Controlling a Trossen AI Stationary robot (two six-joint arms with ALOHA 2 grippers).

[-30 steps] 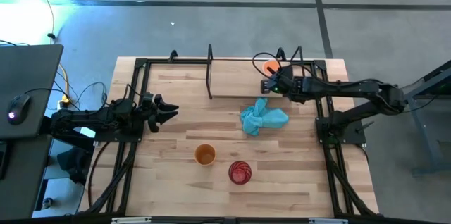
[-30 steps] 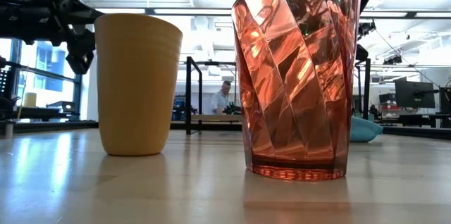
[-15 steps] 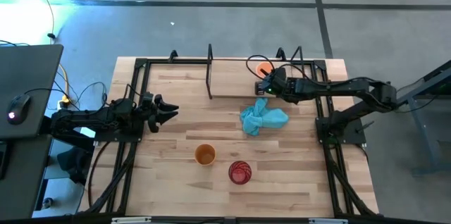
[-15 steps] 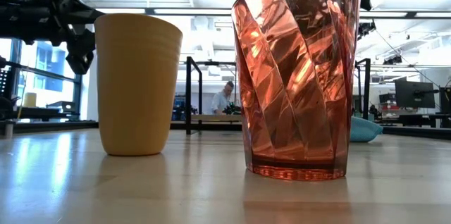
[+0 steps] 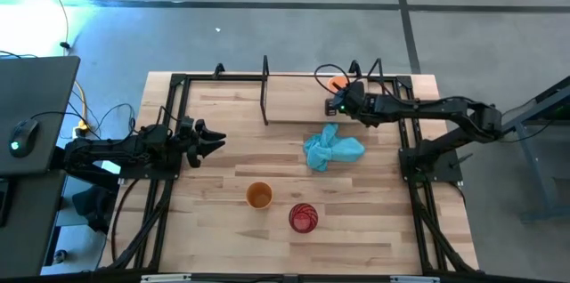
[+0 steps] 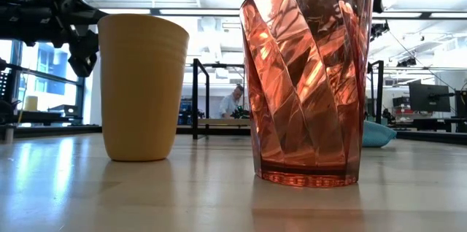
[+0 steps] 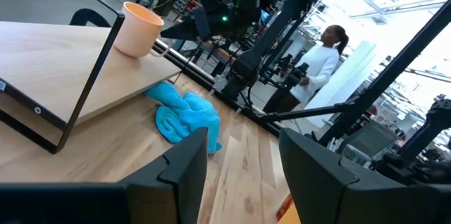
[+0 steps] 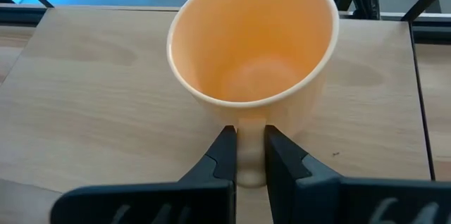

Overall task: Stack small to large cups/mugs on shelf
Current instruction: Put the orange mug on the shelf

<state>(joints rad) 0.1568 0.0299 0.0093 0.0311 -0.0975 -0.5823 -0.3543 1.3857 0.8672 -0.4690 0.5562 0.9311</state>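
Pale orange, the mug point(image 8: 252, 48) stood upright on the shelf point(image 5: 294, 96) at its right end, mouth up, its axis vertical. In the right wrist view its handle point(image 8: 249, 155) pointed back toward the right gripper point(image 8: 247, 155), whose two fingers were drawn narrow and pinched that handle between them. From above, the right gripper point(image 5: 337, 102) sat over the shelf's right end with the mug point(image 5: 337, 82) just beyond it, toward the table's far edge. The left wrist view showed the same mug point(image 7: 138, 28) standing at the corner of the shelf point(image 7: 63, 69), the right arm behind it.

A blue cloth point(image 5: 332, 150) lay crumpled on the table point(image 5: 214, 221) just in front of the shelf, below the right arm.

Nearer the front edge, the amber cup point(image 5: 259, 196) and the red cup point(image 5: 303, 217) stood upright and close together but apart, the amber one to the left. In the low view both rested on their bases with mouths up, amber cup point(image 6: 141, 86) left, red cup point(image 6: 306, 79) right and closer.

The left gripper point(image 5: 212, 140) hung over the table's left side, well apart from every cup, its fingers partly open.
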